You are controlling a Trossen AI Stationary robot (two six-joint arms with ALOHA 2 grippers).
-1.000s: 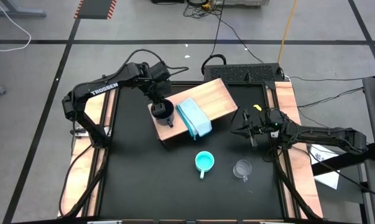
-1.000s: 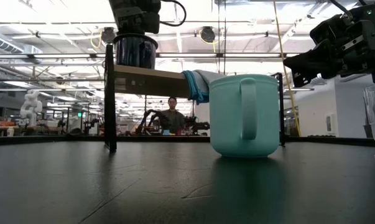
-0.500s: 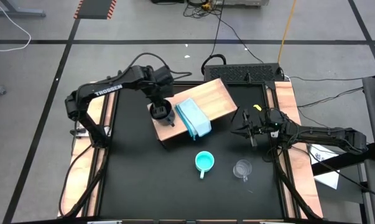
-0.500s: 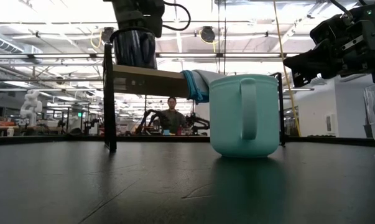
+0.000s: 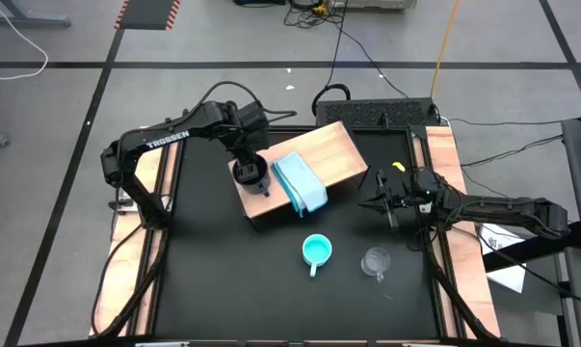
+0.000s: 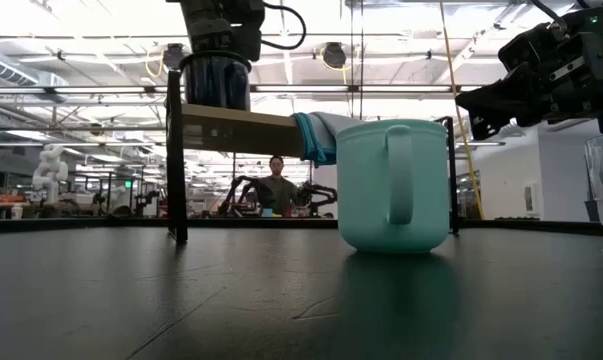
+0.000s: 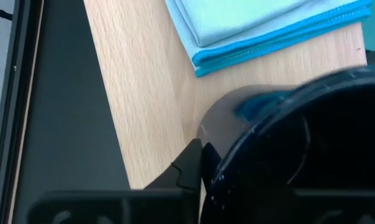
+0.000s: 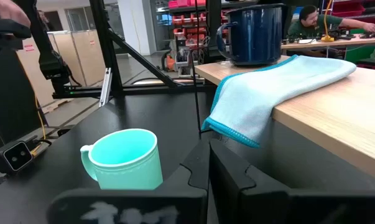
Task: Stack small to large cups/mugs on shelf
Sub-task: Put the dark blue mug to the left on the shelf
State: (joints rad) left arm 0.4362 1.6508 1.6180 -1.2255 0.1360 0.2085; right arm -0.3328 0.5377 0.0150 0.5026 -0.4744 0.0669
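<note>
Surveying the bench (image 5: 223, 280) from largest item down, the shelf (image 5: 333, 149) stands toward the far side, a pale blue folded cloth (image 5: 300, 183) draped across its middle and hanging over the near edge. The dark navy mug (image 5: 250, 173) stands on the shelf's left end, just beside the cloth; the low view shows its base level with the board. The left pincer (image 5: 244, 157) is directly at this mug, one finger (image 7: 190, 163) showing against its outer wall in the left wrist view, but whether the grip is clenched or released cannot be told. The turquoise cup (image 5: 316, 251) stands upright on the bench in front of the shelf, untouched, and the clear glass mug (image 5: 375, 261) stands near it to the right, also on the bench. The right pincer (image 5: 379, 203) hangs in the air beside the shelf's right end, fingers drawn together on nothing. Judged progress: one mug placed on the shelf, nothing stacked; two cups remain to be brought up and nested in size order.
</note>
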